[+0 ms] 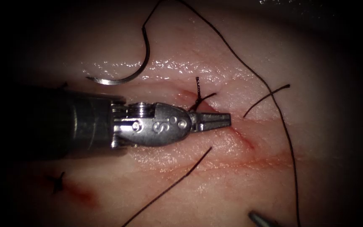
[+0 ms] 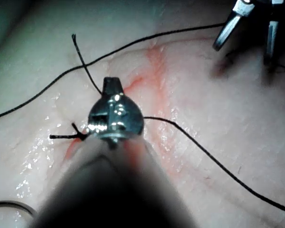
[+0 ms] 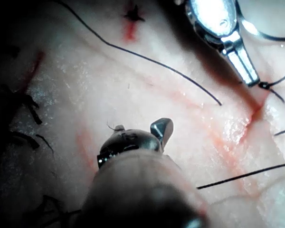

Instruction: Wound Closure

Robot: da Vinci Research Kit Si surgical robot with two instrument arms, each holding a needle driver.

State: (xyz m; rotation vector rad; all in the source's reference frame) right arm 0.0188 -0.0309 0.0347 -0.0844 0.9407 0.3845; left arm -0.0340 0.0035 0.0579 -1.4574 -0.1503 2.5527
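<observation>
Needle (image 1: 137,69) lies free on the tissue (image 1: 232,185), up and left of the cut (image 1: 248,143), not in the tissue and held by neither tool. Its point faces left, and its swaged end joins the thread (image 1: 248,69), which arcs up and over, then runs down the right side of the field.

Left gripper (image 1: 215,120) reaches in from the left, jaws together, with the tip over the middle of the cut. It holds nothing that I can see. A knot (image 1: 198,100) with short cut tails sits just above and behind the jaws, close to them. The wrist housing carries a stamped mark that reads like "S" with small circles beside it.

Right gripper (image 3: 161,129): in the endoscope view just a tip shows at the lower edge, well apart from the needle. In the left wrist view its jaws stand apart, empty.

Loose thread pieces lie below and right of the left gripper. An older knot (image 1: 57,183) with red fluid (image 1: 82,193) sits at lower left.
</observation>
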